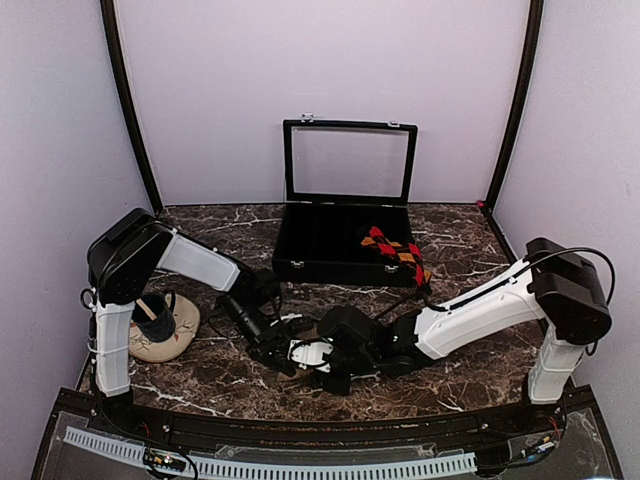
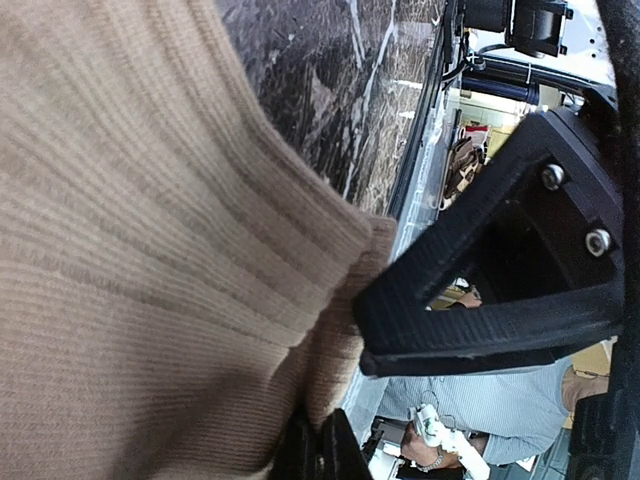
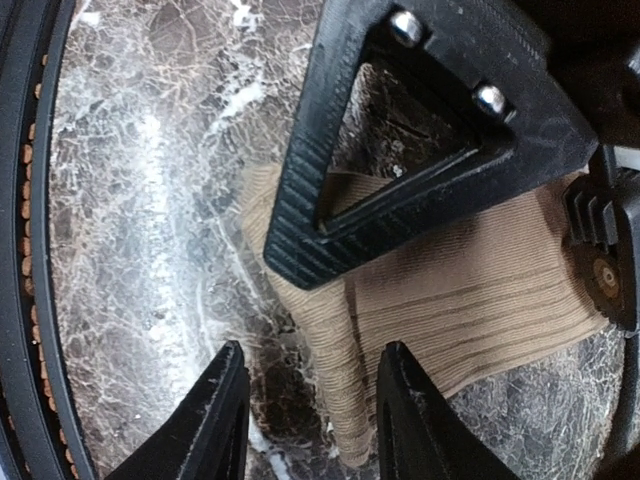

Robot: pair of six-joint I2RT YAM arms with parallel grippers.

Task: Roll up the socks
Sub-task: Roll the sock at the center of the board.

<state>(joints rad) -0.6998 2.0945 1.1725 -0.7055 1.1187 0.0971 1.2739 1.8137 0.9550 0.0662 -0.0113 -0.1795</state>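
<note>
A beige ribbed sock (image 3: 470, 290) lies on the marble table near its front middle, and little of it shows between the two grippers in the top view (image 1: 305, 352). My left gripper (image 2: 318, 445) is shut on a fold of the sock's edge; the sock (image 2: 130, 260) fills the left of that view. In the top view the left gripper (image 1: 284, 352) meets my right gripper (image 1: 318, 368). The right gripper (image 3: 312, 352) is open, with its fingers on either side of the sock's folded edge (image 3: 345, 400). The left gripper's finger (image 3: 400, 150) lies over the sock.
An open black case (image 1: 345, 245) stands at the back middle with red and orange argyle socks (image 1: 395, 250) on its right corner. A round beige plate (image 1: 175, 335) with a dark mug (image 1: 155, 310) on it lies at the left. The table's front rim (image 3: 40, 250) is close by.
</note>
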